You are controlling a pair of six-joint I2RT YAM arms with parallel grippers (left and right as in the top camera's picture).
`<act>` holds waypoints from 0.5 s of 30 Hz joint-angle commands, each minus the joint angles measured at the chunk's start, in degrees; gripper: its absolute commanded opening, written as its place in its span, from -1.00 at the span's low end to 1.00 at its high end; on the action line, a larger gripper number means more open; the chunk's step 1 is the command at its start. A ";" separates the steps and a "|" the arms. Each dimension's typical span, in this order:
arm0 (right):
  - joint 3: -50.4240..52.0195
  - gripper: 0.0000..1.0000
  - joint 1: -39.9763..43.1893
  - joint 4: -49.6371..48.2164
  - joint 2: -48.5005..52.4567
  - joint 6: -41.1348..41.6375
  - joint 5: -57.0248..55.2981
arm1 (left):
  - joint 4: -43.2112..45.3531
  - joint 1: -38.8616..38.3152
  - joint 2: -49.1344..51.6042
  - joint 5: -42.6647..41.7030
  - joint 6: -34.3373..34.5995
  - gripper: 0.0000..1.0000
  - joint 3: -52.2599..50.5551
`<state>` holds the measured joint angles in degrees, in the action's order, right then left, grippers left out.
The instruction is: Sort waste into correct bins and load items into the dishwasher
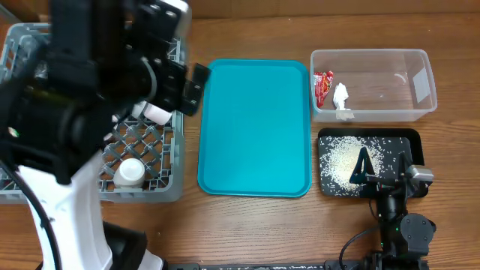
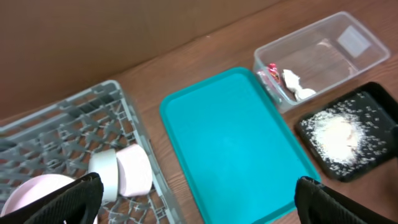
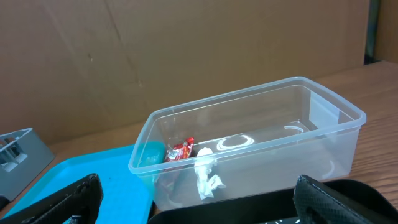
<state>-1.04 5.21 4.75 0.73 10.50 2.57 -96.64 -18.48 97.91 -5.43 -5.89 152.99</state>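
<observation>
1. My left tool [image 2: 199, 186]: fingers spread wide, nothing between them. It hangs above the dish rack [image 1: 150, 161], over the side nearest the teal tray [image 1: 255, 127]. My arm hides much of the rack from overhead.
2. Dish rack, grey, at the left end of the bench [image 1: 247, 232]. The left wrist view shows a white cup [image 2: 102, 174] and a pale bowl [image 2: 135, 169] side by side and touching, just below and left of my tool. A second bowl [image 2: 37, 191] sits further left, partly behind my left finger.
3. Teal tray, in the middle of the bench, between the rack and the two bins. Its near corner lies directly under my left tool's line of sight.
4. My right tool [image 3: 198, 190]: fingers also wide apart, holding nothing. It sits low over the black tray [image 1: 409, 146] and faces the clear tub [image 1: 420, 82].
5. Clear tub, at the far right, just beyond the black tray and straight ahead of my right tool. A red wrapper [image 1: 323, 86] and a crumpled tissue [image 1: 341, 99] lie inside at the end nearest the teal tray, close together.
6. Black tray, just in front of the tub. Rice [image 1: 339, 157] is heaped on its left half, with loose grains scattered to the right, beside and beneath my right tool.
</observation>
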 commanded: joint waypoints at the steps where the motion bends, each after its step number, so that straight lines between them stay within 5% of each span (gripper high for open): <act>1: 0.57 1.00 0.17 -0.17 -0.55 -0.07 -0.31 | -0.15 -9.55 -6.19 18.05 7.82 1.00 0.13; 8: 0.57 1.00 0.17 -0.17 -0.57 -0.09 -0.33 | -0.15 -15.65 -10.25 11.10 7.82 1.00 0.13; 15: 0.57 1.00 0.17 -0.17 -0.57 -0.07 -0.31 | -0.15 -15.63 -10.78 13.51 6.10 1.00 0.13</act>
<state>-1.04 5.21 4.78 0.73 10.46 2.57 -96.71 -33.78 85.93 6.07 0.49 153.16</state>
